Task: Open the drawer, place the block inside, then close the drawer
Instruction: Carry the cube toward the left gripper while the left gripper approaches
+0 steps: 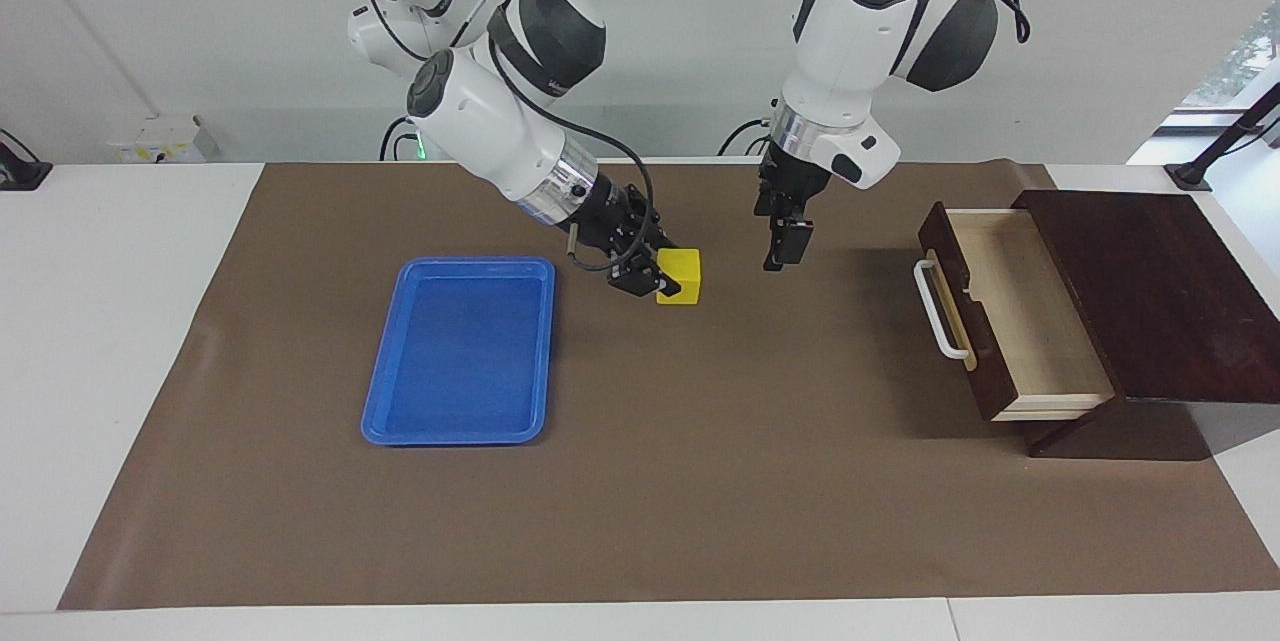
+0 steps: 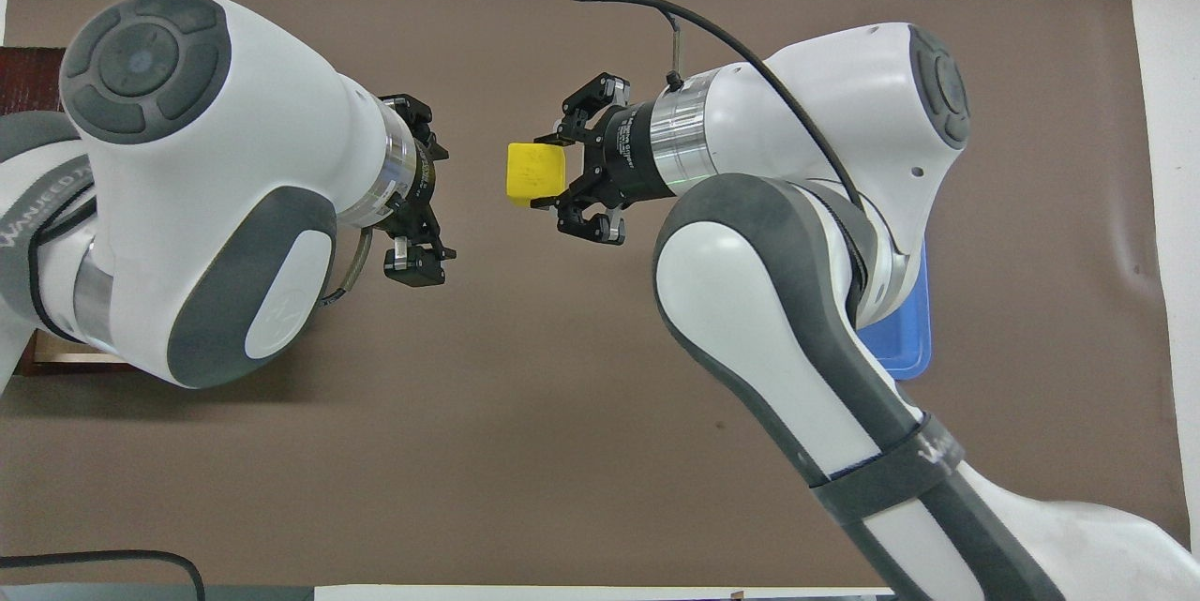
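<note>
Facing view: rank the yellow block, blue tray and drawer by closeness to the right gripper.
1. Block: between the right gripper's fingers.
2. Blue tray: beside it, toward the right arm's end.
3. Drawer: open, at the left arm's end.

The drawer [image 1: 1010, 306] stands pulled out of its cabinet [image 1: 1150, 301] at the left arm's end of the table [image 1: 100, 321], its handle [image 1: 938, 309] turned toward the middle of the mat [image 1: 700, 481]. The tray [image 1: 462, 349] lies on the mat toward the right arm's end. The block [image 1: 681, 277] is between tray and drawer, held up off the mat. The right gripper [image 1: 655, 273] is at the block, its fingers on either side of it. The left gripper [image 1: 785, 243] hangs over the mat between block and drawer, apart from both.
</note>
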`<state>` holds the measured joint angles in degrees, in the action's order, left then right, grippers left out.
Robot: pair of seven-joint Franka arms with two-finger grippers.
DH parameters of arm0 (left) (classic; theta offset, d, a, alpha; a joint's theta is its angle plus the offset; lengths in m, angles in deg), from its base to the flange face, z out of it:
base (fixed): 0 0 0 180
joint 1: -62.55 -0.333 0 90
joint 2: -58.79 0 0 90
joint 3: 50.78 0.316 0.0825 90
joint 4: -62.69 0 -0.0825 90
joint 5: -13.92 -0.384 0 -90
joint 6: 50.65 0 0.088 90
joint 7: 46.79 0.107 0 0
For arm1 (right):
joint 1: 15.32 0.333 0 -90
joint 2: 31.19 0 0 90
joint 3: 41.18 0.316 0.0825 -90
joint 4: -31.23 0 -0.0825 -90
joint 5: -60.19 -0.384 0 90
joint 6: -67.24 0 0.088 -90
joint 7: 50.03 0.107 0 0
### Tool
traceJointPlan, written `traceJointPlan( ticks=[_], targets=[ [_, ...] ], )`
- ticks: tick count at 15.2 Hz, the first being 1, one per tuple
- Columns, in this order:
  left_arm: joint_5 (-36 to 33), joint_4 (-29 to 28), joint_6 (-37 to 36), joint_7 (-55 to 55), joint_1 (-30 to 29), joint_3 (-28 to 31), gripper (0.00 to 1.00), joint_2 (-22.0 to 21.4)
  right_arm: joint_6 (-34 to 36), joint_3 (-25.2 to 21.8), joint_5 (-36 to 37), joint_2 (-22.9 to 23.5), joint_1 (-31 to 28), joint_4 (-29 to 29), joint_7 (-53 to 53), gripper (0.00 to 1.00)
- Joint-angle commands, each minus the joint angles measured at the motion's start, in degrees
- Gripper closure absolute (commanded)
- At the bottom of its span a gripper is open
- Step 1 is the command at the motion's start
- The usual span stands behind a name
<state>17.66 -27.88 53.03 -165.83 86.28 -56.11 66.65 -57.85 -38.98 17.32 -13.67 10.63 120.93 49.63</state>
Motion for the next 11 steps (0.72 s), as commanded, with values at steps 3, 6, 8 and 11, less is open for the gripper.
traceJointPlan(
  ticks=[3, 6, 8, 11],
  targets=[
    [-2.6, 6.2, -1.7, -3.0, 2.6, 0.5, 0.00, 5.7, -0.8, -0.1, -0.7, 3.1, 1.7, -3.3, 0.7, 1.00],
    [-4.3, 6.3, -1.4, -3.0, 2.9, 0.4, 0.00, 5.9, 0.8, 0.1, -1.1, 3.1, 1.3, -3.3, 0.4, 1.00],
    [-4.6, 6.3, -1.5, -3.0, 2.9, 0.4, 0.00, 6.0, 1.0, 0.1, -2.0, 3.1, 1.2, -3.3, 0.4, 1.00],
    [-5.6, 6.5, -1.6, -3.0, 4.0, 0.5, 0.00, 6.5, 1.1, 0.1, -2.5, 3.0, 1.1, -3.3, 0.4, 1.00]
  ],
)
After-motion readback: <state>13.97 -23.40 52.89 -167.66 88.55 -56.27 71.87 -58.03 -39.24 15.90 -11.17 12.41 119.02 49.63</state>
